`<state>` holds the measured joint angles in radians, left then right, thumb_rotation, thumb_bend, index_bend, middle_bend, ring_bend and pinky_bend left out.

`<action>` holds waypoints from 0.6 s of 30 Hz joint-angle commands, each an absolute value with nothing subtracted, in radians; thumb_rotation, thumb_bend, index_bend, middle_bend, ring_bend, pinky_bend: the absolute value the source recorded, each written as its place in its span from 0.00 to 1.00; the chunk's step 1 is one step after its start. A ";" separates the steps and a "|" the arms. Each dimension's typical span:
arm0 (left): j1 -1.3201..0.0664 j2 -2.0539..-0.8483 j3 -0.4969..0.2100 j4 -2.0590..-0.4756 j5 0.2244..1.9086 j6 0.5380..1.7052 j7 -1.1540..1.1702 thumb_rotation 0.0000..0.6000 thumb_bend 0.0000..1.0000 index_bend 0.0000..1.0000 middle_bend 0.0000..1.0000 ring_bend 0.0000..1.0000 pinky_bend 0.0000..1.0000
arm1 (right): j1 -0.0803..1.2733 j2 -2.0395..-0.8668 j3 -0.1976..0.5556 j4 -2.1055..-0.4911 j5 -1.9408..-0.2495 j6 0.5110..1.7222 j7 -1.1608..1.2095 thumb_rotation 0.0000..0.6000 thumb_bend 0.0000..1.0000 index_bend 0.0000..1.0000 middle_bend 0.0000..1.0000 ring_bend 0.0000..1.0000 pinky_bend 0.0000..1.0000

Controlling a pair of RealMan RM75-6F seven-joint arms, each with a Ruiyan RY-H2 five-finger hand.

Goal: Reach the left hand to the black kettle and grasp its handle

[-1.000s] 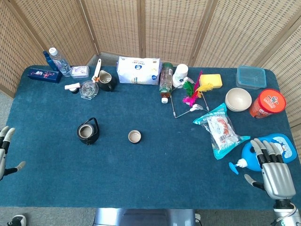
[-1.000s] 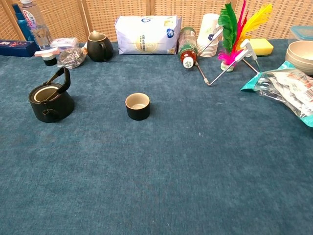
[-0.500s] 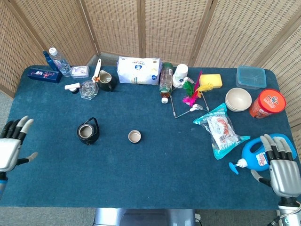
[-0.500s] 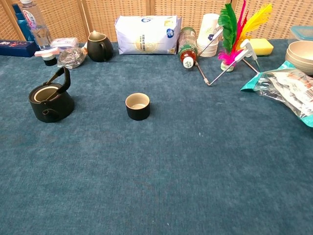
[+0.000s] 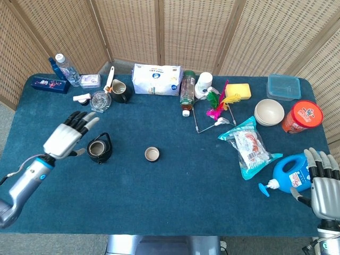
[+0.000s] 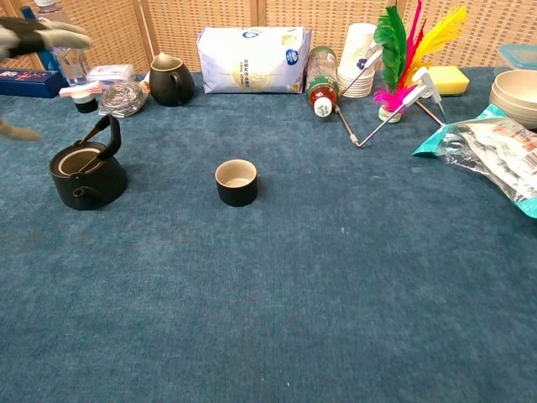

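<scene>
While the black kettle (image 5: 99, 149) sits lidless on the blue cloth of the table (image 5: 170, 212) in its left half, roughly midway between the far and near edges, the left hand (image 5: 68, 137) hovers just beside it on the side of the left edge, fingers spread apart and holding nothing. In the chest view that hand (image 6: 33, 38) shows blurred at the upper left, above the kettle (image 6: 87, 175), whose handle (image 6: 104, 133) stands upright and untouched. The thumb points toward the kettle's body in the head view, but no contact can be made out. A small dark cup (image 5: 152, 154) with a pale inside stands to the right of the kettle, apart from it, near the middle of the table. The right hand (image 5: 325, 187) is at the near right corner, fingers extended and apart, empty, just beside a blue spray bottle (image 5: 289, 177) lying on its side; whether they touch cannot be told. Along the far edge are a water bottle (image 5: 67, 69) near the left corner, a dark jug (image 5: 120, 91), a white paper packet (image 5: 156, 79) and a stack of white cups (image 5: 203, 85), with a feathered shuttlecock (image 5: 218, 103) just in front of them. Toward the right edge stand a pale bowl (image 5: 269, 112), an orange tub (image 5: 302, 117) and a clear plastic box (image 5: 283, 86), and a snack bag (image 5: 248, 147) lies nearer the front.
</scene>
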<state>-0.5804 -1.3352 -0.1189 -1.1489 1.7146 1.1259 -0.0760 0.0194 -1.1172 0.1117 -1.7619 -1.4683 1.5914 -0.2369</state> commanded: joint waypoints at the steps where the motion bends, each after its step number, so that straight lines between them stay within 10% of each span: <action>1: -0.637 -1.381 -0.122 -1.099 1.711 1.065 -0.062 1.00 0.03 0.00 0.00 0.00 0.07 | 0.019 -1.115 0.121 -1.766 -1.445 1.587 -0.241 1.00 0.00 0.00 0.00 0.00 0.00; 18: -0.776 -1.513 -0.121 -0.980 1.662 0.952 -0.042 1.00 0.03 0.00 0.00 0.00 0.11 | 0.026 -1.119 0.133 -1.753 -1.397 1.565 -0.260 1.00 0.00 0.00 0.00 0.00 0.00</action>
